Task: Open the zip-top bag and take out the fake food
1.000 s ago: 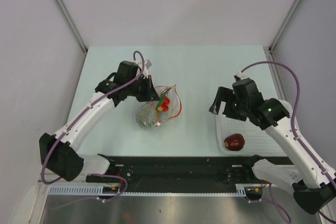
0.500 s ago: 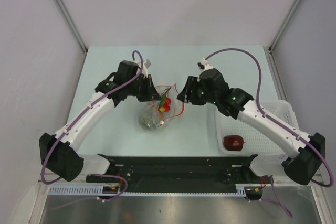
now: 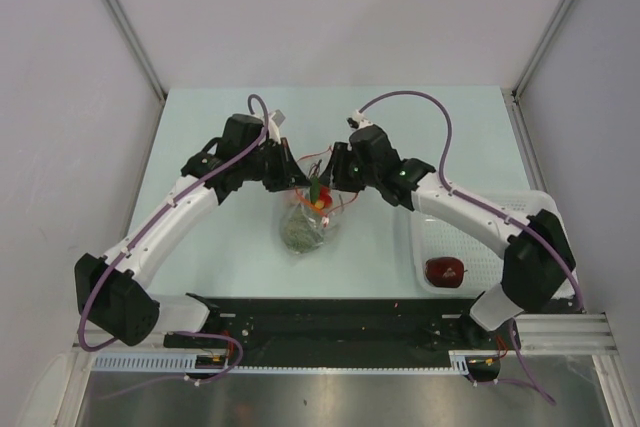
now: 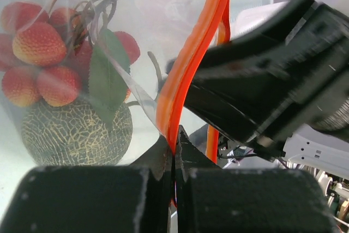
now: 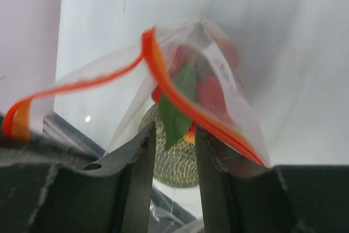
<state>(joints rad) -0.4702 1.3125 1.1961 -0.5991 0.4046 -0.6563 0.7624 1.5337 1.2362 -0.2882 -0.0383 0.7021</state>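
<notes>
Left fingers (image 4: 190,159) clamp the zip-top bag (image 3: 305,227) at its mouth, right fingers (image 5: 136,173) part-open alongside, its bottom pointing nearward.

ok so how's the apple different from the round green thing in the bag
Colour: the apple is dark red, while the green piece is pale green.
Skin: the apple looks plain, and the green piece has a netted pattern.
Place: the apple lies loose in the white basket on the right, while the green piece sits inside the zip-top bag between the arms.
Both are round.
</notes>
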